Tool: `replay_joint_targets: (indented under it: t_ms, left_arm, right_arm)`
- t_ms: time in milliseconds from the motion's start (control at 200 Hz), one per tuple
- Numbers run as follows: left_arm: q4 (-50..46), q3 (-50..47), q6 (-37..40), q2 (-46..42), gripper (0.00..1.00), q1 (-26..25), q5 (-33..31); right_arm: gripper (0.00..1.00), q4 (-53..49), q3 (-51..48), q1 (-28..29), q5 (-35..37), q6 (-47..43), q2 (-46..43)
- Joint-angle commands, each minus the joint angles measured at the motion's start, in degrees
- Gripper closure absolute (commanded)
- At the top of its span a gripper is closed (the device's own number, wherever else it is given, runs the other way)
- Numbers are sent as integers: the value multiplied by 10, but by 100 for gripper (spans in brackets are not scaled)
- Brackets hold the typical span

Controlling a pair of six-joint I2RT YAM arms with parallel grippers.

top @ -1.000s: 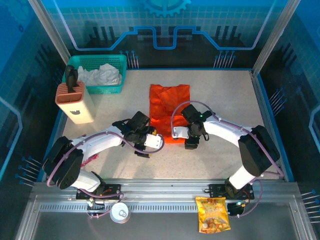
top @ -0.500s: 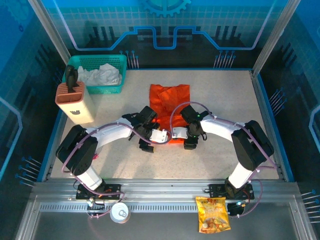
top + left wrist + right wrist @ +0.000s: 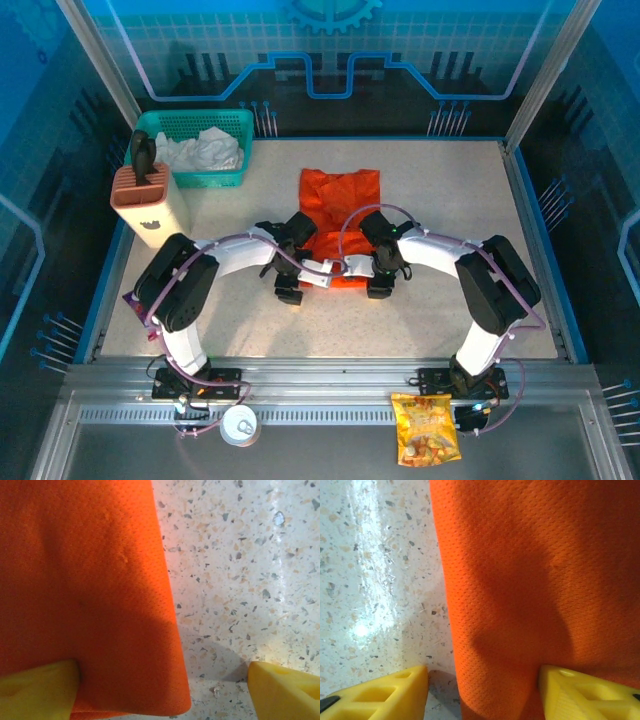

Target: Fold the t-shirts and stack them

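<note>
The bright orange t-shirt (image 3: 339, 208) lies folded into a long strip in the middle of the table. My left gripper (image 3: 312, 275) is down at its near left corner and my right gripper (image 3: 368, 275) at its near right corner. In the left wrist view the cloth (image 3: 85, 590) ends between the open yellow fingers (image 3: 35, 692), one against the cloth, the other over bare table. In the right wrist view the cloth (image 3: 530, 580) has its edge inside the open gripper (image 3: 482, 695), one finger (image 3: 380, 695) on the table side.
A teal mesh basket (image 3: 232, 123) with white cloth (image 3: 200, 150) stands at the back left, and a peach knife block (image 3: 152, 205) is in front of it. A snack bag (image 3: 427, 428) and a small tin (image 3: 240, 425) lie on the front rail. Frame posts ring the table.
My left arm has swung right until its gripper reached the shirt's near left corner, its jaws narrowing a little. The right gripper has stayed at the near right corner and closed in slightly.
</note>
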Motion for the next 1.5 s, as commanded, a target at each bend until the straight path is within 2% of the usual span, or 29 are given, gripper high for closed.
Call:
replay_joint_targets:
  t_ms: [0, 80, 140, 175, 250, 305, 500, 730, 1181, 1341, 1496]
  left_arm:
    - [22, 11, 8, 39, 20, 3, -33]
    - [47, 10, -1, 55, 29, 3, -50]
    - [70, 9, -11, 63, 40, 2, -69]
    - [84, 10, -21, 71, 52, 2, -79]
    - [85, 18, -33, 85, 83, 3, -100]
    - [81, 22, -40, 90, 100, 2, -106]
    - [81, 3, -63, 53, 100, -3, -99]
    - [49, -24, -70, -66, 100, -23, -96]
    - [-44, -52, -129, -257, 100, -80, -102]
    - [-12, -36, -124, -287, 100, -82, -114]
    - [13, 15, -104, -251, 100, -73, -113]
  right_arm:
    - [44, 11, 4, -11, -12, -3, 24]
    - [48, 12, 4, -13, -15, -3, 26]
    - [53, 14, 4, -14, -18, -2, 27]
    - [58, 15, 3, -14, -19, -2, 26]
    - [66, 17, 1, -15, -21, -1, 26]
    - [73, 17, 0, -14, -24, -1, 24]
    - [100, -3, -4, -12, -25, 5, -8]
    - [100, -25, -25, 6, -22, 27, -124]
    - [100, -131, -69, 104, -3, 103, -390]
    - [100, -129, -69, 90, 20, 141, -423]
    - [100, -119, -62, 43, 33, 161, -398]
